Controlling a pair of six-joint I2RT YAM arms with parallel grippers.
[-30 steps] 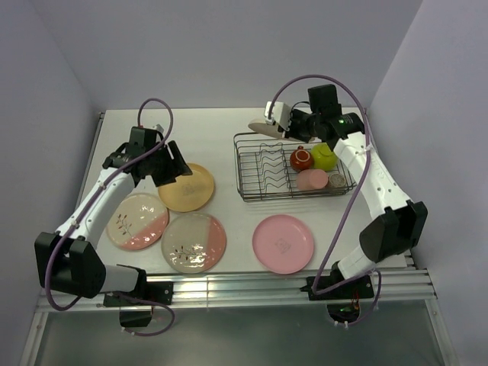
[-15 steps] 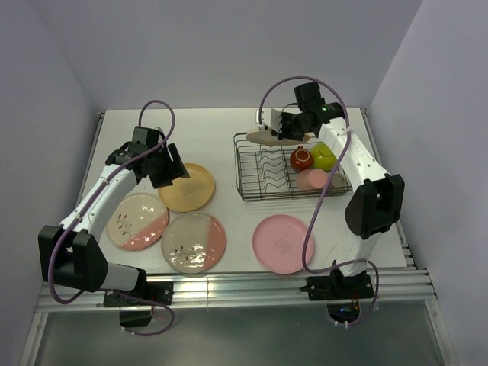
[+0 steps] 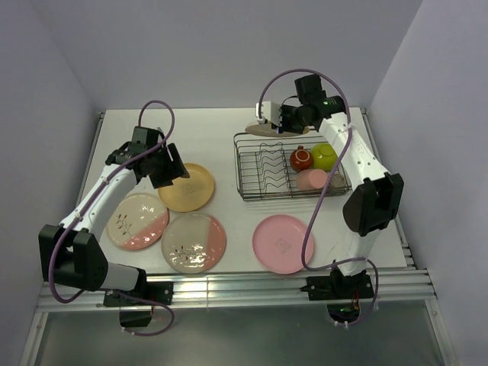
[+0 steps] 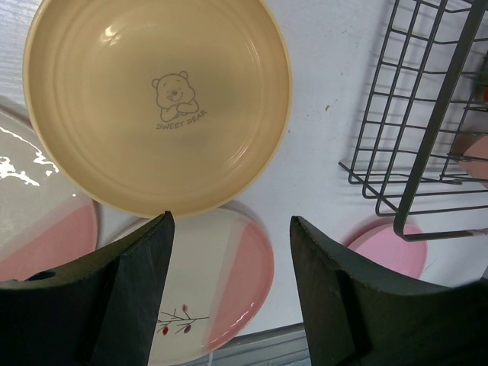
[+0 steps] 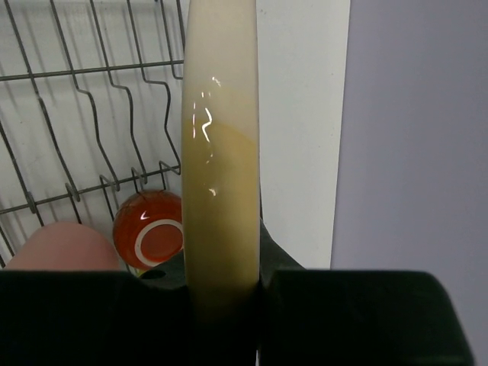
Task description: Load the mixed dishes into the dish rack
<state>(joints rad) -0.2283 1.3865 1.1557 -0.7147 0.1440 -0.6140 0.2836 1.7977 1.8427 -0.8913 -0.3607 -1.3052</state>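
My right gripper (image 3: 277, 120) is shut on the rim of a cream plate (image 3: 261, 129), held edge-on over the far left corner of the dish rack (image 3: 290, 196). The right wrist view shows that plate (image 5: 221, 152) clamped upright between the jaws, above the rack wires (image 5: 91, 72). Inside the rack stand a dark red mug (image 3: 300, 158), a lime-yellow bowl (image 3: 324, 156), a salmon-pink tumbler (image 3: 312, 180) and a small grey cup (image 3: 336, 181). My left gripper (image 3: 169, 168) hangs open over the yellow-orange plate (image 4: 156, 99), holding nothing.
Two cream-and-pink plates (image 3: 137, 221) (image 3: 194, 242) lie flat at the front left, close to the yellow-orange one. A pink plate (image 3: 283, 243) lies in front of the rack. Walls close the table at the back and both sides.
The right arm has swung its elbow back and turned the held plate more edge-on at the rack's far left corner. The left arm has barely moved.
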